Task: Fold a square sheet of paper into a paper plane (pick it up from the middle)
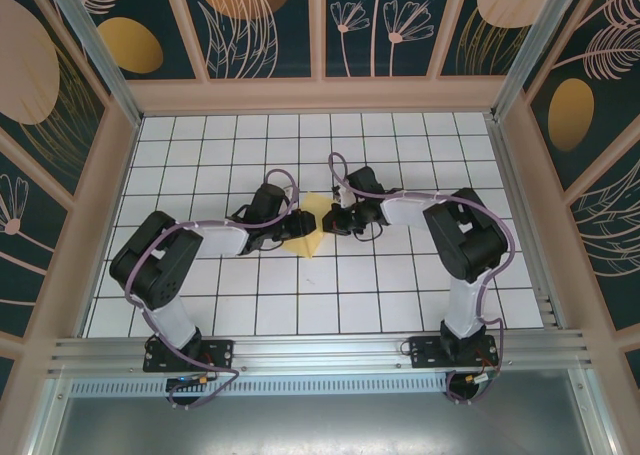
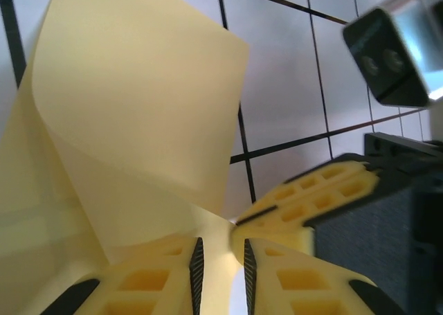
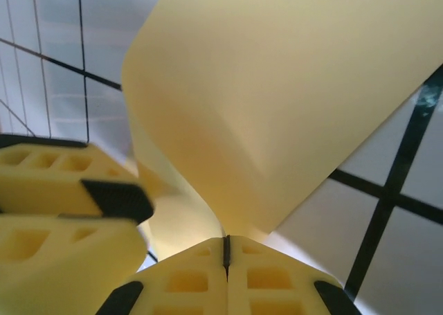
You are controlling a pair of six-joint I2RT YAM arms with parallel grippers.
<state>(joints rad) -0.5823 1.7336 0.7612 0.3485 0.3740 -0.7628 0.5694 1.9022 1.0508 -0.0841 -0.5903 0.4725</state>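
Observation:
The pale yellow square sheet of paper (image 1: 311, 231) is lifted at mid-table between both grippers, bent and curling up in a loose fold (image 2: 138, 100). My right gripper (image 3: 226, 249) is shut on a pinched edge of the sheet (image 3: 277, 86). My left gripper (image 2: 221, 259) faces it tip to tip, its jaws a little apart with the paper running loosely through the gap. In the left wrist view, the right gripper's fingers (image 2: 311, 197) nearly touch my left ones. From above, the left gripper (image 1: 290, 230) is at the sheet's left and the right gripper (image 1: 336, 220) at its right. The paper plane is not made yet.
The white grid-tiled table (image 1: 400, 275) spreads around the arms. Patterned walls (image 1: 320, 25) box it in at the back and sides, and a metal rail (image 1: 320, 353) runs along the near edge by the arm bases.

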